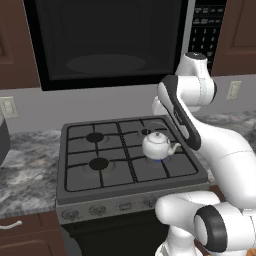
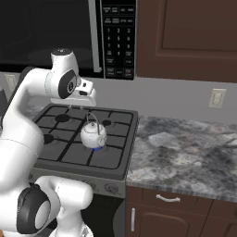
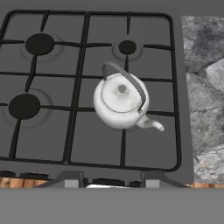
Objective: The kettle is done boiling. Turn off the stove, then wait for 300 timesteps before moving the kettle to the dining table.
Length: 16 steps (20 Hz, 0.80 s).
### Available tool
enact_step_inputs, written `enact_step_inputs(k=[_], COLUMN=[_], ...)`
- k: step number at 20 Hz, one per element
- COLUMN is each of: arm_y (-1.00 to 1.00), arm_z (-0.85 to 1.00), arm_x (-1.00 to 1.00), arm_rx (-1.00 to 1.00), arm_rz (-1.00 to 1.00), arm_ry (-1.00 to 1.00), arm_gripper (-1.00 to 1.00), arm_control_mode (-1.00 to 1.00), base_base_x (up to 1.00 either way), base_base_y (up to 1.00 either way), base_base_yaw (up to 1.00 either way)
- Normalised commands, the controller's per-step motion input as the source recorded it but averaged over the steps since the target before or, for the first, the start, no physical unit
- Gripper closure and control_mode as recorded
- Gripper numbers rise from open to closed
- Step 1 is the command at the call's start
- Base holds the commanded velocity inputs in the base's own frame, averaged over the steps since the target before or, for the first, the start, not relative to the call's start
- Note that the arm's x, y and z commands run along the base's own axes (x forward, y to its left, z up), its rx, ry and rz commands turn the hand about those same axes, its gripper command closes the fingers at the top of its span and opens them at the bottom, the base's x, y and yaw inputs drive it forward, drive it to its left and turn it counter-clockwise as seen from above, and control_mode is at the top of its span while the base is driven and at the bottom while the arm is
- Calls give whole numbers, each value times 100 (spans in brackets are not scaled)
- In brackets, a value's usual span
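Observation:
The white kettle (image 1: 157,145) (image 2: 94,135) (image 3: 120,100) stands upright on the front right burner of the dark stove (image 1: 80,177) (image 2: 60,155) (image 3: 52,131), its spout toward the right front. A small blue glow shows under it. Its wire handle stands up over the lid. My gripper (image 2: 86,105) (image 3: 110,180) hangs in front of the kettle, high above the stove's front edge, open and holding nothing. The front knobs (image 1: 70,215) (image 2: 111,188) sit in a row along the stove's front. The dining table is out of view.
A black microwave (image 1: 107,40) (image 2: 118,37) hangs low over the stove. Grey marbled worktop (image 2: 185,152) (image 3: 205,87) runs to the right, with dark cabinets (image 2: 185,32) above. A dark rounded vessel (image 1: 2,140) sits at the far left.

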Motion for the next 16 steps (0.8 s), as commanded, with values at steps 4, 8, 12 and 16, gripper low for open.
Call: enact_step_inputs(k=[4,8,12,16], arm_y=[0,0,0,0], arm_z=[0,0,0,-4], arm_x=[-3,-17,-12,-11], arm_rx=[0,0,0,0], arm_rz=[0,0,0,0], arm_ry=[0,0,0,0], arm_gripper=[-100,-100,-100,-100], arm_control_mode=[-100,-100,-100,-100], base_base_x=[0,0,0,0], base_base_y=[0,0,0,0], base_base_yaw=[0,0,0,0])
